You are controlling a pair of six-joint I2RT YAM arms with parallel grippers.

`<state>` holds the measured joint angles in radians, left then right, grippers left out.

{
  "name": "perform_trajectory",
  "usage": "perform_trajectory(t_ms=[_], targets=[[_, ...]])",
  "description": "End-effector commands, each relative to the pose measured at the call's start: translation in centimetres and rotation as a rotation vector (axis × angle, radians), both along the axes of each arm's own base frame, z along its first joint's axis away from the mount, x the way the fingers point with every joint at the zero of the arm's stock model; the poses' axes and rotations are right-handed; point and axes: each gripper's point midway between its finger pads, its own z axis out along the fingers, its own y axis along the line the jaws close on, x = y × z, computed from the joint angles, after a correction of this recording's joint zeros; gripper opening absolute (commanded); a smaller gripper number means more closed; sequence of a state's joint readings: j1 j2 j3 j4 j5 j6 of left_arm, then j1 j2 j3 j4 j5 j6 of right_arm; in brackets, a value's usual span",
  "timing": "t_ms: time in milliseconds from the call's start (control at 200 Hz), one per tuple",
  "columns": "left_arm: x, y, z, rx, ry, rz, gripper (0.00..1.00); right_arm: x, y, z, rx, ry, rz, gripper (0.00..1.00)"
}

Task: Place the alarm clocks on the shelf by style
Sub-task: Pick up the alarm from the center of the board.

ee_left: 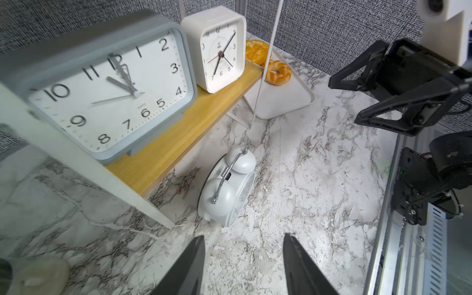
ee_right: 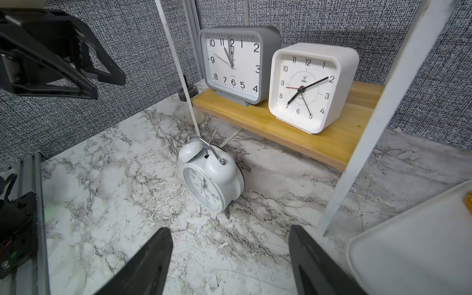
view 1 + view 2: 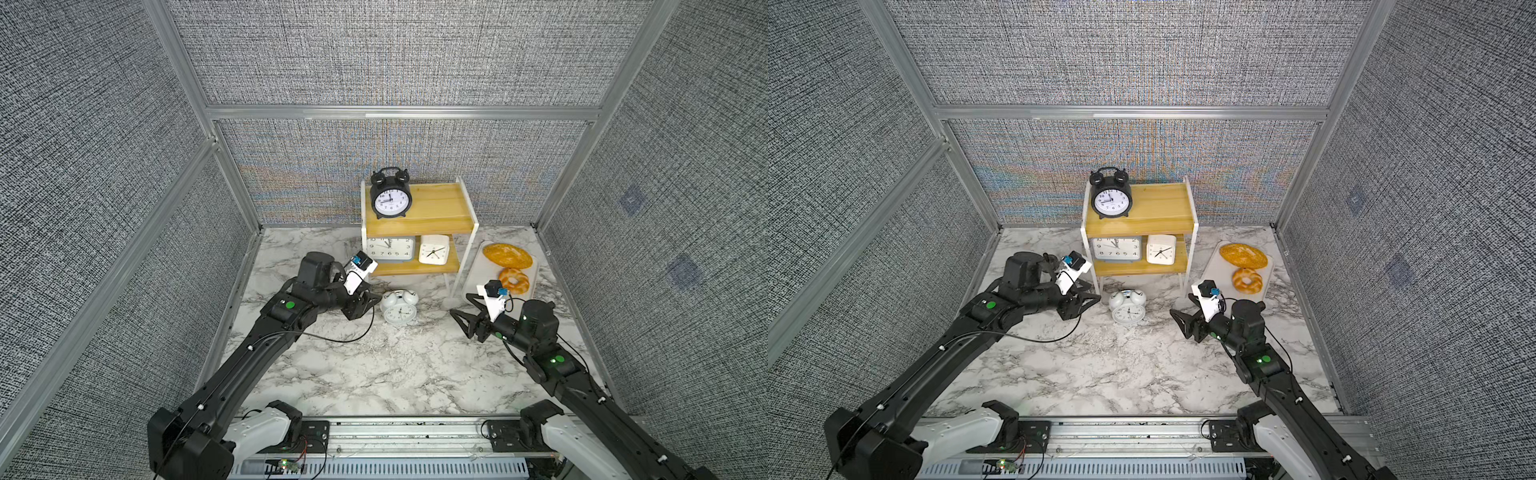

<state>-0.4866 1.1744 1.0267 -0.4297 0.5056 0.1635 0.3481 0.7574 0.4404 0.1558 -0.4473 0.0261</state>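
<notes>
The shelf stands at the back. A black twin-bell alarm clock stands upright on its top board. On the lower board sit a grey-blue clock and a small white square clock. A white twin-bell clock stands on the marble table in front of the shelf. My left gripper is open just left of it, not touching it. To the clock's right my right gripper is open and empty, a short way off.
A white tray to the right of the shelf holds a bread loaf and a ring pastry. The shelf's thin white front legs stand close behind the white clock. Grey fabric walls enclose three sides.
</notes>
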Motion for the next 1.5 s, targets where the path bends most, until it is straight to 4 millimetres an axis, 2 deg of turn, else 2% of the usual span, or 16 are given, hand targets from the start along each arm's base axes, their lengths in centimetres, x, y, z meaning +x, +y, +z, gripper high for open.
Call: perform_trajectory(t_ms=[0,195,370,781,1031,1316,1461,1496], targets=[[1.4,-1.7,0.0,-0.037,-0.017,-0.035,0.49,0.1,0.0,0.7,0.039,-0.022,-0.022,0.76],[3.3,-3.2,-3.9,0.026,0.041,-0.073,0.44,0.0,-0.1,-0.1,0.032,0.002,-0.036,0.77],[4.4,-3.8,-5.9,0.067,0.046,-0.097,0.44,-0.1,-0.2,0.0,0.03,0.003,-0.046,0.77],[5.6,-4.6,-7.6,0.104,0.033,-0.121,0.42,-0.1,-0.1,0.0,0.033,0.009,-0.045,0.77],[5.5,-5.3,-7.9,0.102,0.042,-0.151,0.29,-0.1,-0.2,-0.1,0.035,0.015,-0.048,0.77],[4.8,-5.9,-8.7,0.116,0.068,-0.191,0.21,-0.1,-0.2,-0.3,0.03,0.024,-0.05,0.77],[4.5,-6.0,-8.6,0.123,0.078,-0.2,0.0,0.0,-0.2,-0.5,0.03,0.03,-0.051,0.77],[4.4,-5.9,-8.3,0.121,0.079,-0.202,0.0,-0.1,-0.2,-0.6,0.03,0.032,-0.049,0.77]])
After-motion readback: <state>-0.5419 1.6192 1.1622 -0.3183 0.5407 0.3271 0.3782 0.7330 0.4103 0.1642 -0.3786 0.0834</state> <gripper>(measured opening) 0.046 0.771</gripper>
